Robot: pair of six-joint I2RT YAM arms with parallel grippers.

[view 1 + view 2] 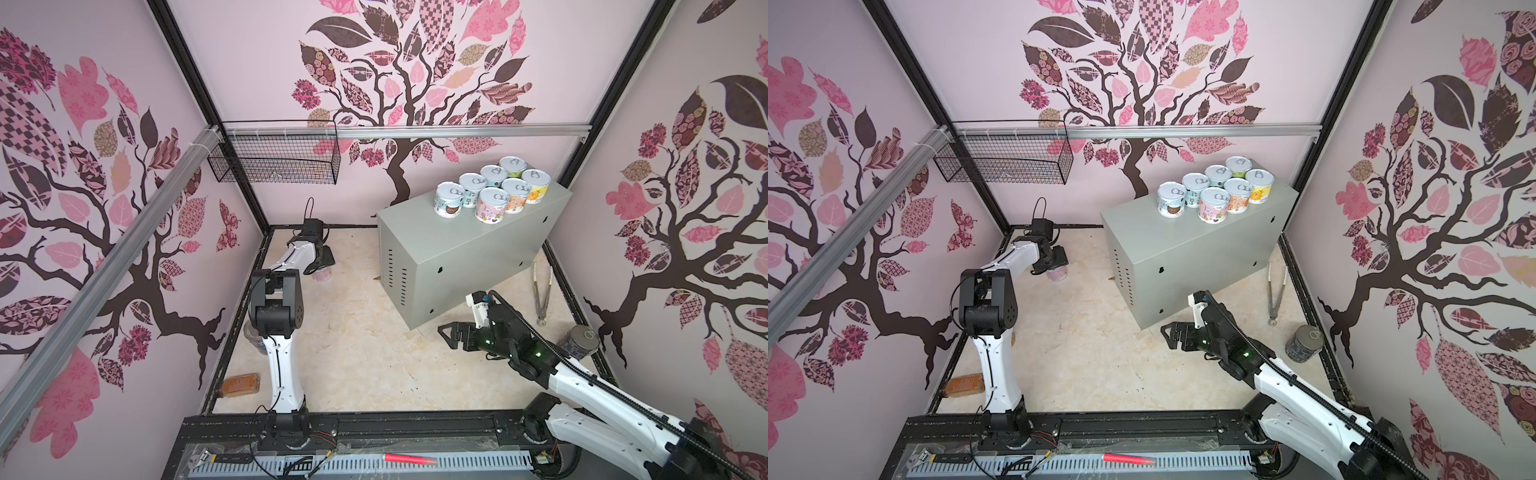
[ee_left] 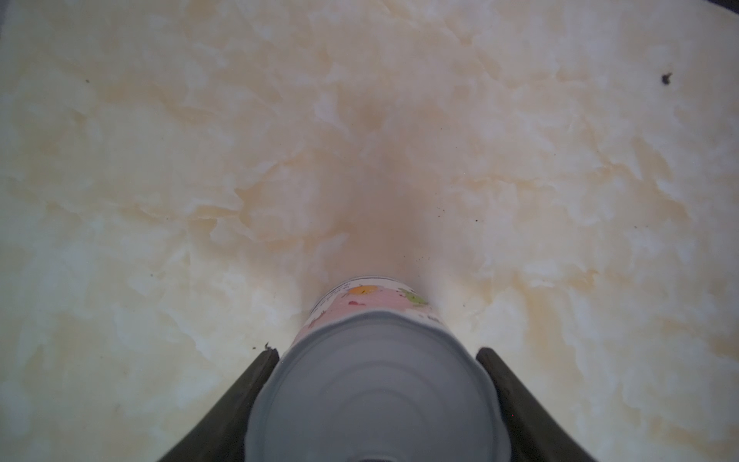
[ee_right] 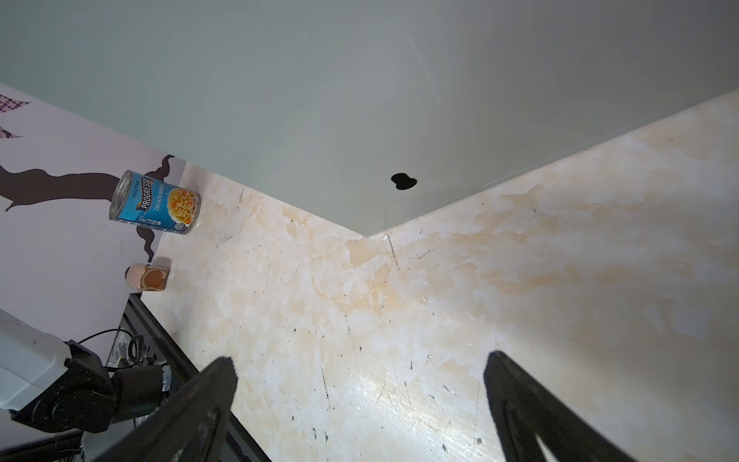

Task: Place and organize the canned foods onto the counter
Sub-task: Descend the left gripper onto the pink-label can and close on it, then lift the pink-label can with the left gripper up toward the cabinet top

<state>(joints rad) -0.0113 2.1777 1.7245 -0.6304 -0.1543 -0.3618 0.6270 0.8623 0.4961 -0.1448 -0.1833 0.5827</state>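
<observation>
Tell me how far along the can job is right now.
Done: seven short cans stand grouped on the counter. In hand: the left claw straddles the pink can on the floor, grip unconfirmed. Left: that can, the blue-labelled can and the dark-labelled can, both on the floor. The right claw hangs open, empty.

Walls pale pink with a tree decal: dark brown trunk and branches; leaves pink, maroon and tan, some checked or floral. Tabletop cream marble print, beige-orange veining, dark scuffs. Sheet-metal box plain light grey. Short cans: pale grey lids; pastel labels in blue, pink, peach, yellow, green. Pink-labelled can: orange and green blobs on pink, grey end. Blue-labelled can: white lettering, yellow noodle picture, silver top. Dark-labelled can: grey-black pattern, silver top. Small jar amber-brown. Wire basket black. Tongs silvery. Left pincer and right pincer black; arms white with black joints.
</observation>
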